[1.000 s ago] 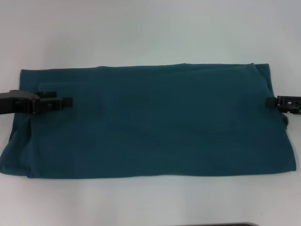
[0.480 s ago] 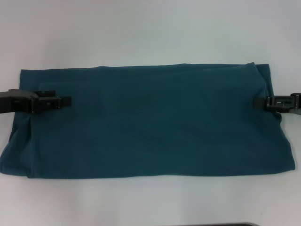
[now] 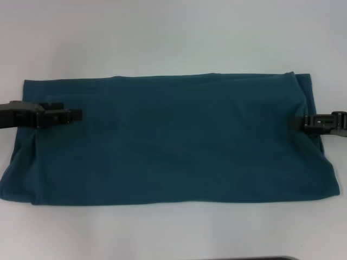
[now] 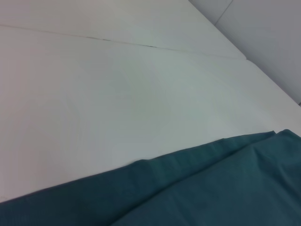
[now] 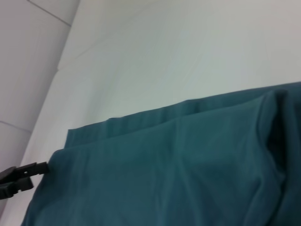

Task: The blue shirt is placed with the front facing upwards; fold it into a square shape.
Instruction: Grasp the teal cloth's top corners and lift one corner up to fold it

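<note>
Now spread flat as a wide band on the white counter [image 3: 173,43]: blue shirt [image 3: 173,146], plain teal side up, long edges running from one claw across to the other. Left claw [image 3: 76,115] low over the shirt's left end, tips past the short edge and over cloth, far long edge beyond it, near long edge on the robot's side of it. It is open, no cloth pinched. Right claw [image 3: 295,123] at the opposite short end, tips just over the edge, beside a doubled fold at the far corner; cannot tell whether clenched or released, nor whether any cloth is pinched. Seen from the right wrist: the layered far edge of the shirt, and far off beyond it the left claw's dark tip touching the cloth's end. Seen from the left wrist: only the shirt's folded far edge against bare counter.
</note>
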You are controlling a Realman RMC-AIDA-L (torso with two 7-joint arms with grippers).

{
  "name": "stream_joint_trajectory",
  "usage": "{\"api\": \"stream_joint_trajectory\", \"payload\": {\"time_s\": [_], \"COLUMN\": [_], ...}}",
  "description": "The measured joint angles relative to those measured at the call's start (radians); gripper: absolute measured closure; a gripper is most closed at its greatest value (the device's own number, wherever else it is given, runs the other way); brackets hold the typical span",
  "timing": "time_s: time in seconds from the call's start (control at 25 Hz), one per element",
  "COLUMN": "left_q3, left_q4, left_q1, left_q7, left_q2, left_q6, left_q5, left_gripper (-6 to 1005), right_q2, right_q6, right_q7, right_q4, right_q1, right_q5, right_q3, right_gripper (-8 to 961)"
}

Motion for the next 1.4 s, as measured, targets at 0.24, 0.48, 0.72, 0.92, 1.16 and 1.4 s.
{"api": "stream_joint_trajectory", "payload": {"time_s": [0.24,0.48,0.72,0.92,1.16,1.4], "left_q3": [0.001,0.001,0.001,0.001,0.001,0.001], "left_q4": [0.0,0.0,0.0,0.0,0.0,0.0], "left_q1": [-0.001,-0.001,-0.002,-0.002,-0.003,-0.003], "left_q7": [0.0,0.0,-0.002,-0.001,-0.001,-0.002], "left_q2": [0.001,0.001,0.0,-0.001,-0.001,-0.001], "left_q6": [0.0,-0.001,-0.001,-0.004,-0.005,-0.005], "left_q5": [0.0,0.0,0.0,0.0,0.0,0.0], "left_gripper": [275,276,275,275,275,274], "right_q2": [-0.011,-0.025,-0.038,-0.04,-0.036,-0.038], "right_q6": [-0.006,0.016,0.019,0.013,0.01,-0.017], "right_q7": [0.002,0.008,0.025,0.025,0.029,0.03], "right_q4": [0.008,0.034,0.051,0.047,0.047,0.051], "right_q1": [-0.022,-0.038,-0.055,-0.059,-0.066,-0.076], "right_q5": [0.002,0.012,0.011,0.007,0.004,0.004], "right_q3": [0.012,0.039,0.045,0.043,0.044,0.047], "right_gripper": [161,162,162,161,161,162]}}
